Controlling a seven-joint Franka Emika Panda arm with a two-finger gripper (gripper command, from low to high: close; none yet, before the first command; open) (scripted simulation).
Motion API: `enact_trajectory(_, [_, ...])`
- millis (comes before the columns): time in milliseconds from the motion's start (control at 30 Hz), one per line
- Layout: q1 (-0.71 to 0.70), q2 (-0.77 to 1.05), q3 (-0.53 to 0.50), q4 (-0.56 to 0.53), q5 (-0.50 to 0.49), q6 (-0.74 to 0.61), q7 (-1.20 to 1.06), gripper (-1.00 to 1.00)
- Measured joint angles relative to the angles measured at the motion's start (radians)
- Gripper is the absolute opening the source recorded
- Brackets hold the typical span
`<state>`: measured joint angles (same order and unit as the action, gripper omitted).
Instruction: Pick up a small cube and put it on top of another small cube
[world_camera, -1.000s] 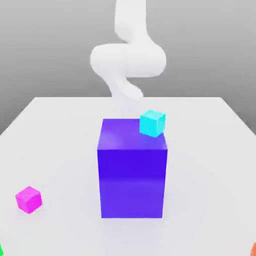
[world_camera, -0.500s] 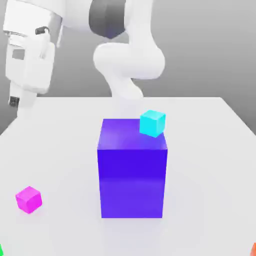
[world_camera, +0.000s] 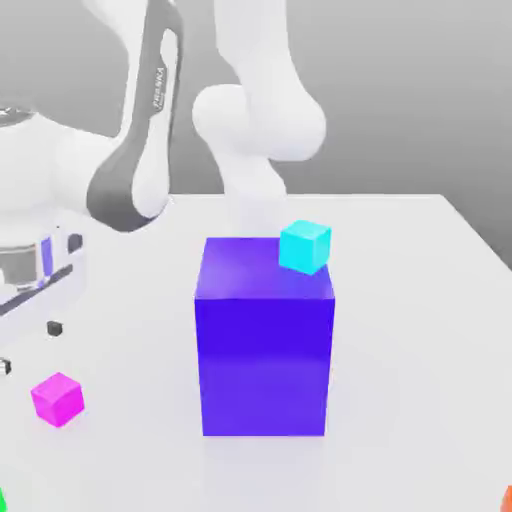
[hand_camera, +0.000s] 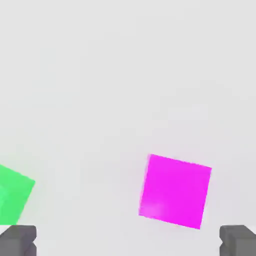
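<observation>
One magenta cube (world_camera: 57, 398) | one cyan cube (world_camera: 304, 246) | gripper (world_camera: 27, 347) spread, empty

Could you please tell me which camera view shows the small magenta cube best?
The hand view: the magenta cube appears large and unobstructed on the table, between the open gripper fingertips. The exterior view shows it small, near its left edge, below the descending gripper.

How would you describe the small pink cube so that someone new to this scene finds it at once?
Start at the big blue-violet block in the middle of the white table. Look toward the exterior view's left and nearer the camera: the small cube sits alone on the table, just below the open gripper. It is bright magenta, unlike the cyan cube resting on the block's top.
</observation>
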<state>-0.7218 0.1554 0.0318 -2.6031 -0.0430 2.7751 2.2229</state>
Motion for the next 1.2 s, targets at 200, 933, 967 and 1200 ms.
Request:
enact_trajectory(200, [0.002, 0.205, -0.013, 0.029, 0.019, 0.161, 0.021, -1.00])
enact_trajectory(933, [0.012, 0.141, 0.041, 0.315, 0.008, -0.189, -0.120, -1.00])
enact_trajectory(967, [0.015, 0.156, 0.046, 0.352, 0.004, -0.212, -0.134, -1.00])
enact_trajectory(1200, [0.041, 0.310, 0.061, 0.521, -0.030, -0.229, -0.186, -1.00])
